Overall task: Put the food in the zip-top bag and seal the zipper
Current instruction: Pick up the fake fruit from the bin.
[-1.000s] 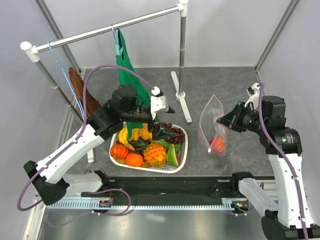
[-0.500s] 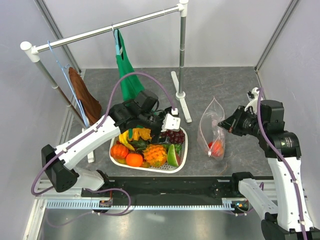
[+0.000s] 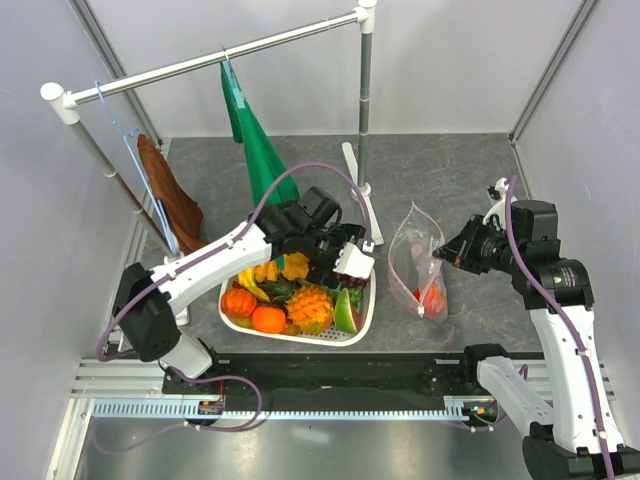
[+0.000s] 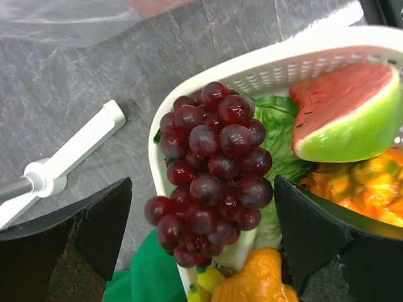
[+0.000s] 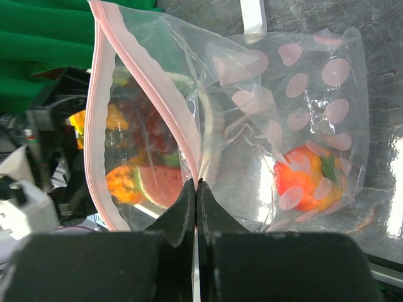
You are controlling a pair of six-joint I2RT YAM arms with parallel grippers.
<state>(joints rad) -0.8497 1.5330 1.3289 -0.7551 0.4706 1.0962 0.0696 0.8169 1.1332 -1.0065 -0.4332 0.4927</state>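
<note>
Your right pincer pinches the bag by its zipper, mouth unsealed, beside the basket. 1 orange-red piece lies inside. Your left pincer hangs spread over the grapes. Most food sits in the basket; early stage, I judge.

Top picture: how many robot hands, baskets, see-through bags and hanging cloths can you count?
Robot hands: 2, the left hand and the right hand
Baskets: 1, the white basket
See-through bags: 1, the zip-top bag
Hanging cloths: 2, the green cloth and the brown cloth
Total: 6
</note>
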